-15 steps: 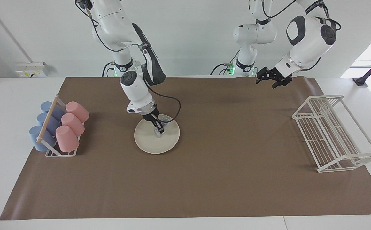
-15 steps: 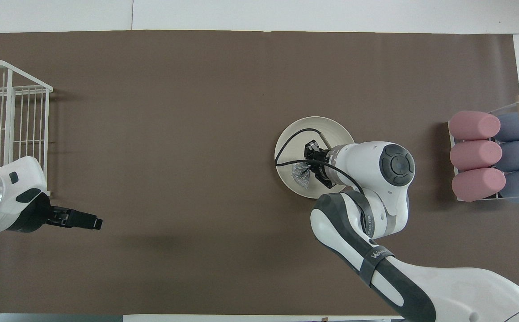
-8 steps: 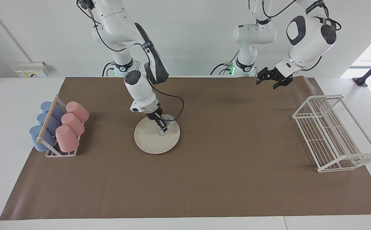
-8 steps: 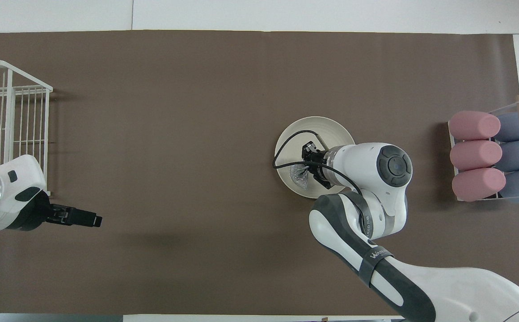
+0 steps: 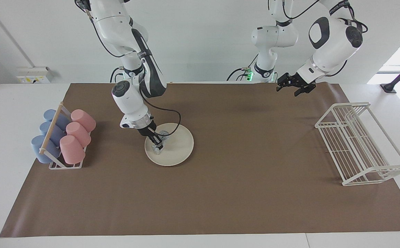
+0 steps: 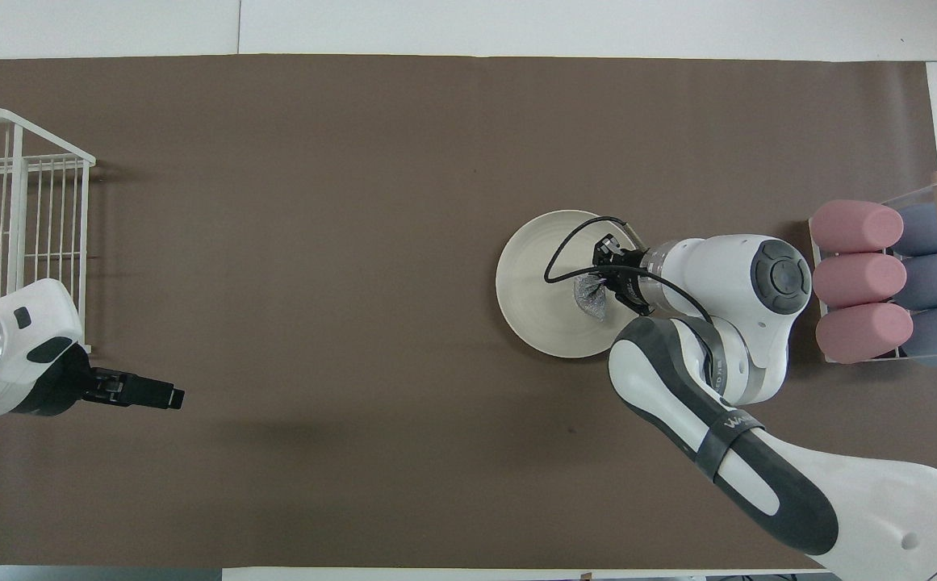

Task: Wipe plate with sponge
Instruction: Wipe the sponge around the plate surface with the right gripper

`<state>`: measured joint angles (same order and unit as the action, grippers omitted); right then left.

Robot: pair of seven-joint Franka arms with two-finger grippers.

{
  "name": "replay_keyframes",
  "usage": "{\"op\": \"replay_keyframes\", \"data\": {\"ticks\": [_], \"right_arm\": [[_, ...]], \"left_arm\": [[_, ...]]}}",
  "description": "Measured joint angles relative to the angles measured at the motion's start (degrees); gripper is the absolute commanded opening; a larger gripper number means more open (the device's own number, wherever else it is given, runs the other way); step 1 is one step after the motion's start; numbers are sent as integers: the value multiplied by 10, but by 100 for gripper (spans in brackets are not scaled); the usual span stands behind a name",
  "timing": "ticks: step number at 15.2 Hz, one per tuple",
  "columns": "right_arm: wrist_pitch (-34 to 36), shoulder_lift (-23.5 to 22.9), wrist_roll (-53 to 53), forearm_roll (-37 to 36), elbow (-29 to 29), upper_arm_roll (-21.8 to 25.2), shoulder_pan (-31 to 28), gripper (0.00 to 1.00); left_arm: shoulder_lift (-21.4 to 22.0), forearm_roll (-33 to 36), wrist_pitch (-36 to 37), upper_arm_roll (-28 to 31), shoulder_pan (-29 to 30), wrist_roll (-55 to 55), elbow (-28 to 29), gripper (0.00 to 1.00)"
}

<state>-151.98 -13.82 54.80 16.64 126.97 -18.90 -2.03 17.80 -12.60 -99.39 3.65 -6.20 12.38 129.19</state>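
So the right hand [image 5: 158, 144] is clamped on the sponge [image 5: 157, 148], and that glittery grey wad is pressed down onto the plate [image 5: 177, 151]. What matters for the wipe is where the sponge sits on the plate: it's on the part of the plate toward the right arm's end of the bench, the side closest to the cup rack [image 5: 63, 139], not far in from the rim. In the overhead view you can see the same thing, sponge [image 6: 591, 297] poking out of the hand [image 6: 597, 286] with most of the bare plate [image 6: 537, 290] spread out toward the middle of the bench.

My read: most of the surface open to the next stroke lies away from the hand, toward the left arm's end, so the stroke probably wants to drag back across the centre. The sponge sticks out just past the fingertips, basically in line with the tilted wrist, so it leads the hand in that direction.

The plate itself sits on the brown mat toward the right arm's end of the bench, near the cup rack but clear of it, and well apart from the white wire rack [image 5: 361, 144].

The left hand [image 5: 293, 86] is way off, hanging released above the mat near the wire rack, just waiting. The right arm is obviously the nearer one.
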Motion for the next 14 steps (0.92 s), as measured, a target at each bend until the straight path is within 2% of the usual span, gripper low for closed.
{"op": "replay_keyframes", "data": {"ticks": [2, 7, 11, 12, 14], "right_arm": [[-2, -1, 28, 0, 0, 0, 9, 0], [-15, -4, 170, 0, -1, -1, 101, 0], [-11, -4, 181, 0, -3, -1, 108, 0], [4, -2, 181, 0, -8, -1, 107, 0], [78, 19, 187, 0, -29, 2, 104, 0]], "left_arm": [[0, 0, -3, 0, 0, 0, 0, 100], [-1, 0, -7, -2, 0, -19, 0, 100], [-1, 0, -8, -1, 0, -26, 0, 100], [-1, 0, -9, -1, 0, -31, 0, 100], [-1, 0, -9, -1, 0, -49, 0, 100]]}}
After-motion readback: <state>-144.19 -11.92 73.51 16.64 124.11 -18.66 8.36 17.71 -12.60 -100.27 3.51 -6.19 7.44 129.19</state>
